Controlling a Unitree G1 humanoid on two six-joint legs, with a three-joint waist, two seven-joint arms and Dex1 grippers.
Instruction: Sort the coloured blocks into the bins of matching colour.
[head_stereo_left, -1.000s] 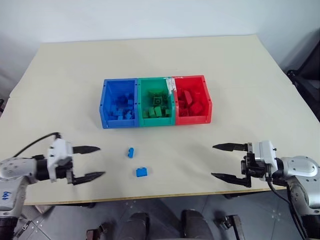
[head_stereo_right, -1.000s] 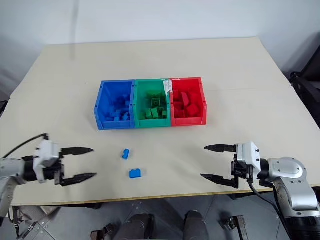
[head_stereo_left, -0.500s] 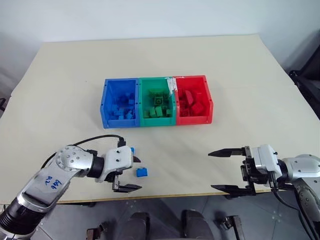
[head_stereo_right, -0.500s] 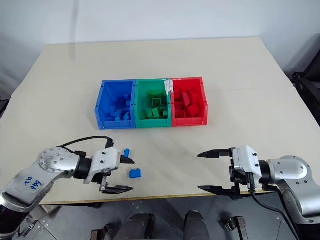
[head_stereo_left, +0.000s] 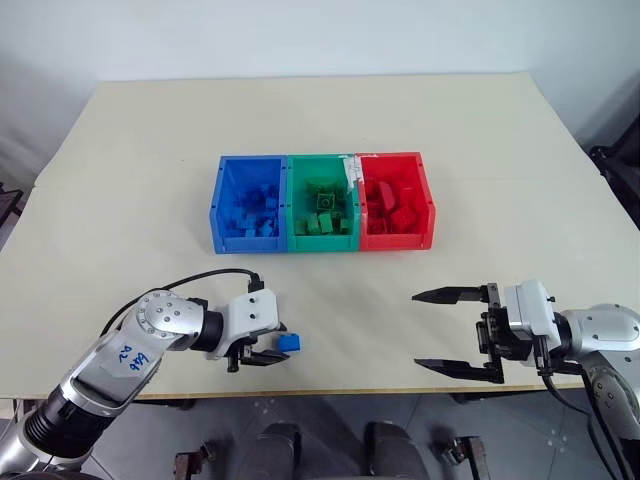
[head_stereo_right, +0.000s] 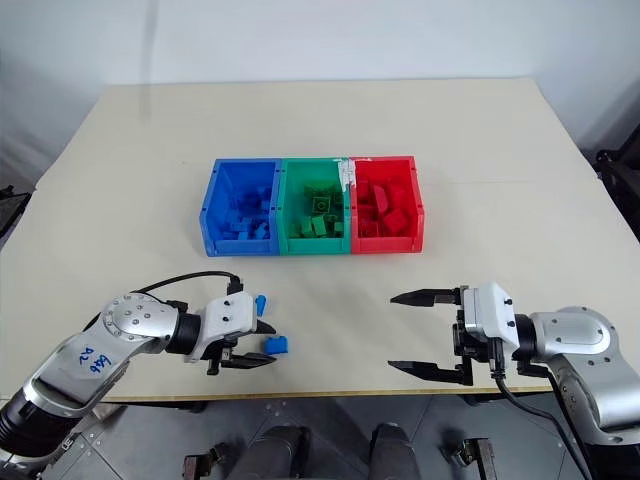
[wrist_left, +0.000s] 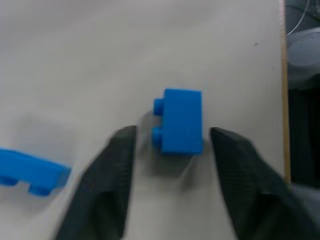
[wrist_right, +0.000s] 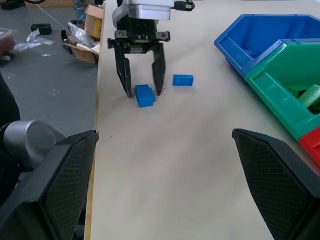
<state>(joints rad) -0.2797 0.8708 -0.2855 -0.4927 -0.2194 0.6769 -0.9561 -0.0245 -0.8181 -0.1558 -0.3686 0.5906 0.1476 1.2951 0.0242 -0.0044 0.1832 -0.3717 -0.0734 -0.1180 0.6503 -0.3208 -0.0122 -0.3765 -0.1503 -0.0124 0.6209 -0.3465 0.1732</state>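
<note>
Nearest, by the front edge of the surface (head_stereo_left: 480, 150): left gripper (head_stereo_right: 262, 345) angled down, fingers (wrist_left: 117, 165) narrowed to either side of a small blue block (head_stereo_right: 276, 345) lying on the surface. Seen from the left wrist, a thin strip of bare surface between each finger and the block, so straddled closely but not visibly clamped. Studs of that block turned sideways, toward one finger.

Just beyond the same gripper, a second blue block (head_stereo_right: 259, 301), loose on the surface, partly hidden behind the gripper body from the head views and cut off at the frame edge in the left wrist view.

Over to the right, well apart from both blocks: right gripper (head_stereo_left: 416, 330) held level above the front edge, pointing left, fingers spread wide with nothing between them.

Further back, mid-surface, three joined bins in a row. Blue bin (head_stereo_left: 250, 245) on the left, holding blue blocks heaped toward its near side. Green bin (head_stereo_left: 320, 243) in the middle, holding green blocks. Red bin (head_stereo_left: 395, 242) on the right, holding red blocks. Strip of white tape (head_stereo_left: 350, 175) on the rim between green and red. Heaps too jumbled for a count.
</note>
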